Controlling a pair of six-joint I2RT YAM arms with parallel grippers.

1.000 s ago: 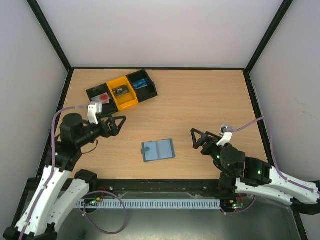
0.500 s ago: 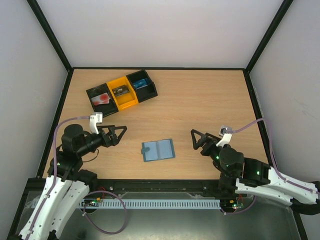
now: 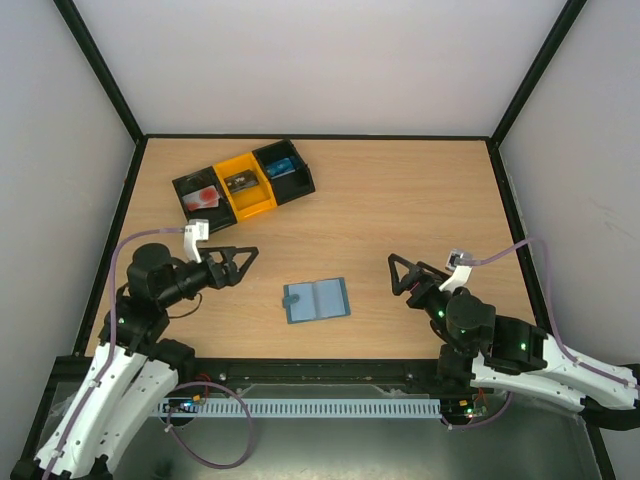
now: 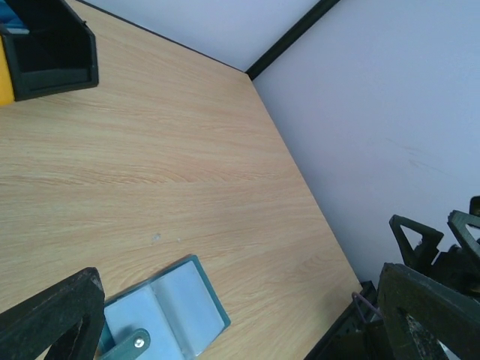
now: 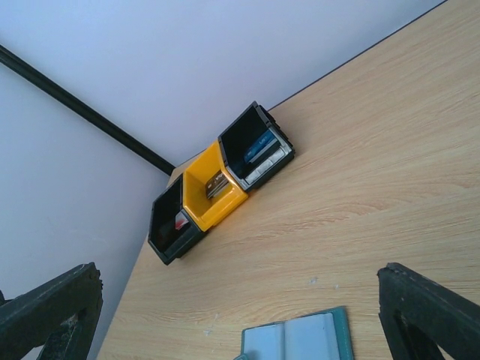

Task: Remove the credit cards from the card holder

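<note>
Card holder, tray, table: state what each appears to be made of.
Card holder: blue-grey cover, probably soft plastic or faux leather; the pale, translucent-looking pocket panels suggest vinyl. Tray: rigid moulded plastic in black and orange, with smooth thin walls. Table: wood or wood-look laminate, matte, with visible grain lines.

Bare bench (image 3: 420, 200) surrounds the card holder (image 3: 316, 300) on every side. The left gripper (image 3: 245, 268) and right gripper (image 3: 394, 275), fingers spread, flank it without touching. The tray (image 3: 243, 183) stands far left, well apart from it.
</note>
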